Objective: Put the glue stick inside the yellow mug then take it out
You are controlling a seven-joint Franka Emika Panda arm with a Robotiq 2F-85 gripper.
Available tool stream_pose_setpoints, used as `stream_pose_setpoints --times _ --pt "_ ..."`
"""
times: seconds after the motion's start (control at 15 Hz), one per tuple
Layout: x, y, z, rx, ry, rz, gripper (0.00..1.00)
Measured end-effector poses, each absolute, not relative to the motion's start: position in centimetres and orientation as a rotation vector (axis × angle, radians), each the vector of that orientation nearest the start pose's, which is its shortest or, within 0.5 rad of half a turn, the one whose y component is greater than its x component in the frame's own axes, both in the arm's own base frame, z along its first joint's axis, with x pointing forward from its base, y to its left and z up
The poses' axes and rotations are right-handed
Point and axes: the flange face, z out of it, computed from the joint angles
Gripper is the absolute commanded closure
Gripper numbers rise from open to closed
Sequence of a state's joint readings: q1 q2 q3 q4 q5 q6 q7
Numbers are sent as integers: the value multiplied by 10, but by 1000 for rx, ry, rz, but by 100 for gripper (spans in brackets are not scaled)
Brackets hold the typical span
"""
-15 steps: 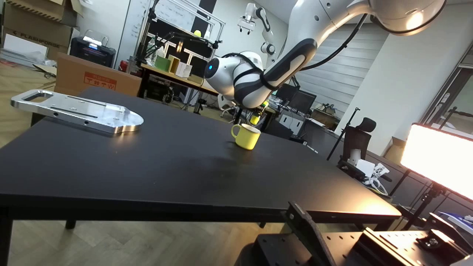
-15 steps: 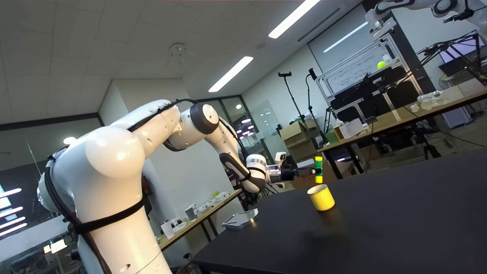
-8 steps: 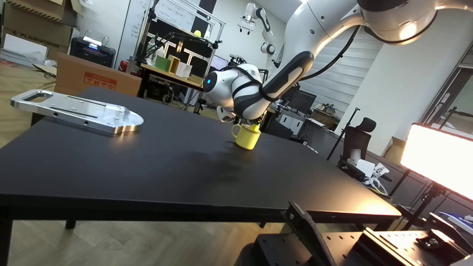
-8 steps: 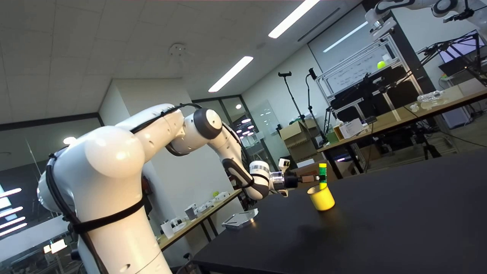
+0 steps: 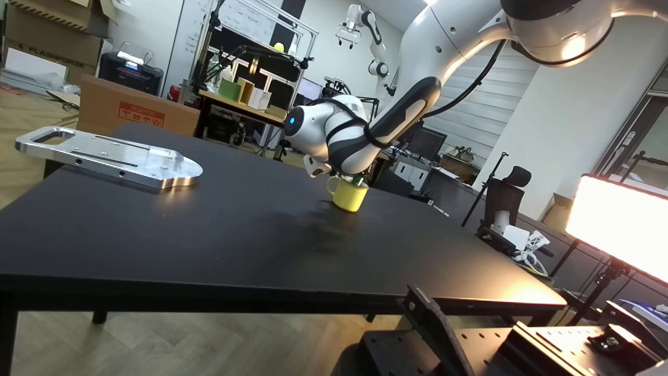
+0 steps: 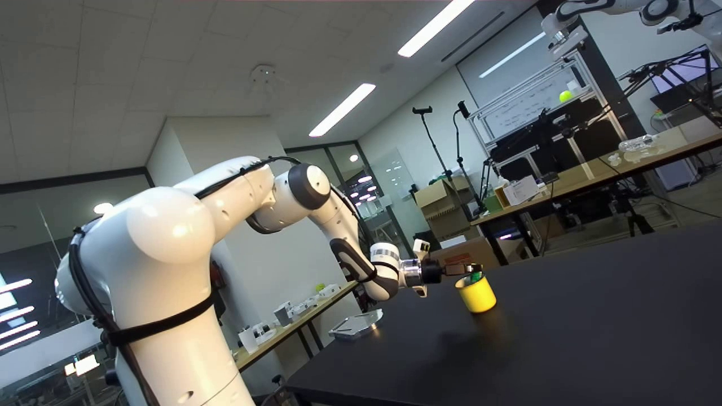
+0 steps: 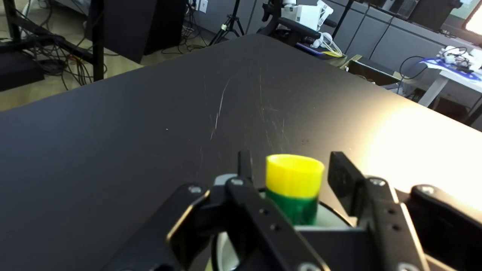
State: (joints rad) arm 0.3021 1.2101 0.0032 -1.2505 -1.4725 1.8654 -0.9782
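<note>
The yellow mug (image 5: pixel 348 196) stands upright on the black table, also in an exterior view (image 6: pixel 478 296). Its pale inside (image 7: pixel 331 218) shows partly in the wrist view. The glue stick (image 7: pixel 294 180), with a yellow end and green body, stands in the mug, leaning slightly. Its green part shows at the mug's mouth in both exterior views (image 6: pixel 475 277) (image 5: pixel 358 180); its lower part is hidden. My gripper (image 7: pixel 293 165) is open around the glue stick, with a gap on each side. In an exterior view the gripper (image 6: pixel 472 268) is just above the mug's rim.
A flat silver metal plate with a handle slot (image 5: pixel 112 156) lies on the black table (image 5: pixel 219 230), away from the mug. It also shows in an exterior view (image 6: pixel 356 325). A bright light panel (image 5: pixel 621 224) stands beyond the table's edge.
My gripper has moved down over the mug. The glue stick, held above the mug before, has gone down into it, and the jaws have opened and let it go. The mug has not moved.
</note>
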Motion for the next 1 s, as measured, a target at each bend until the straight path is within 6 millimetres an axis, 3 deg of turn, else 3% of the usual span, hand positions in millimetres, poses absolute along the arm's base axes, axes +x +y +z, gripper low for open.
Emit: stream_pose_setpoints --times 0.2,0.53,0.8,1.0 --pt "695 139 35 860 1778 -941 0" --pt "721 140 87 1035 1796 -863 0" --pt "747 100 134 1286 1863 -822 0" --pt "758 59 145 1491 1910 -799 0"
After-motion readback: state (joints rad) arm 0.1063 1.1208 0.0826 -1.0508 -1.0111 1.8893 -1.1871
